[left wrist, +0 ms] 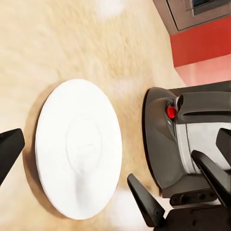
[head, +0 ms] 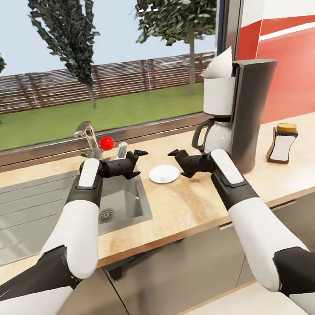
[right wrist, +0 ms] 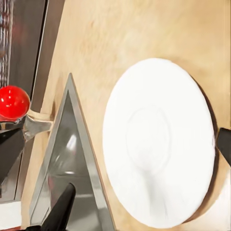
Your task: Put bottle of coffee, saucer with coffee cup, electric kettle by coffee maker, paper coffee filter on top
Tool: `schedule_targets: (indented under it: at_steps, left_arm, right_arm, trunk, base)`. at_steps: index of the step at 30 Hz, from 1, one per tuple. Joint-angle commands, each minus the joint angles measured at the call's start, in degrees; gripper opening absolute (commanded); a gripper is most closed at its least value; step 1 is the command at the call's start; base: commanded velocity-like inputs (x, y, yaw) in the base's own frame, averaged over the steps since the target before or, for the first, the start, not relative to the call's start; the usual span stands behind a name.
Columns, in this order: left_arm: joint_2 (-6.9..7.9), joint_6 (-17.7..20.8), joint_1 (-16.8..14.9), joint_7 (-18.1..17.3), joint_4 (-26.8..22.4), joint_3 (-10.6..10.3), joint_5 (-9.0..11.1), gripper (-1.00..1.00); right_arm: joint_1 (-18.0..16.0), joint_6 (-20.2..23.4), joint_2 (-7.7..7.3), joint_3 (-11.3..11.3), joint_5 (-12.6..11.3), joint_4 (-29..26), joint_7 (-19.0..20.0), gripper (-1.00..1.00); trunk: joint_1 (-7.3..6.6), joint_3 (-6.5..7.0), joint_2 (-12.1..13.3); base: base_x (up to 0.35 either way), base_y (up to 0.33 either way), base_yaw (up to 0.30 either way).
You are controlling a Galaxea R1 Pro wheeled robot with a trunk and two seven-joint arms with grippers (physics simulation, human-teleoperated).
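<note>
Fingers [head: 136, 154] spread both sides; saucer [head: 164, 173] between, coffee maker [head: 239, 116] beside.

On the kitchen countertop [head: 185, 208], the saucer [head: 164, 173] lies between sink [head: 59, 206] and coffee maker [head: 242, 115]; the bottle of coffee [head: 282, 143] stands right.

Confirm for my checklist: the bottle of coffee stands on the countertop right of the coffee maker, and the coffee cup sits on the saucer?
Not quite. The head view shows the saucer bare, with no cup on it. The bottle of coffee does stand on the countertop, right of the coffee maker.
</note>
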Motion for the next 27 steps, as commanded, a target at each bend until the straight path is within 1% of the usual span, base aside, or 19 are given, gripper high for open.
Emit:
schedule_targets:
  at_steps: [1,4,15,27]
  left_arm:
    - [-0.07,0.3,-0.1,0.6,-0.1,0.3,0.6,1.0]
    - [-0.07,0.3,-0.1,0.6,-0.1,0.3,0.6,1.0]
    - [-0.07,0.3,-0.1,0.6,-0.1,0.3,0.6,1.0]
    - [-0.07,0.3,-0.1,0.6,-0.1,0.3,0.6,1.0]
  right_arm:
    - [0.0,0.0,-0.01,0.0,-0.4,-0.1,-0.6,1.0]
    - [0.0,0.0,-0.02,0.0,-0.3,0.2,-0.8,1.0]
    - [0.0,-0.1,-0.02,0.0,-0.3,3.6,-0.9,1.0]
    - [0.0,-0.1,-0.02,0.0,-0.3,4.2,-0.8,1.0]
  trunk:
    - [0.0,-0.06,0.0]
    - [0.0,-0.06,0.0]
    - [0.0,-0.06,0.0]
    - [0.0,-0.06,0.0]
  base:
    - [0.0,0.0,0.0]
    - [0.0,0.0,0.0]
    - [0.0,0.0,0.0]
    - [0.001,-0.001,0.0]
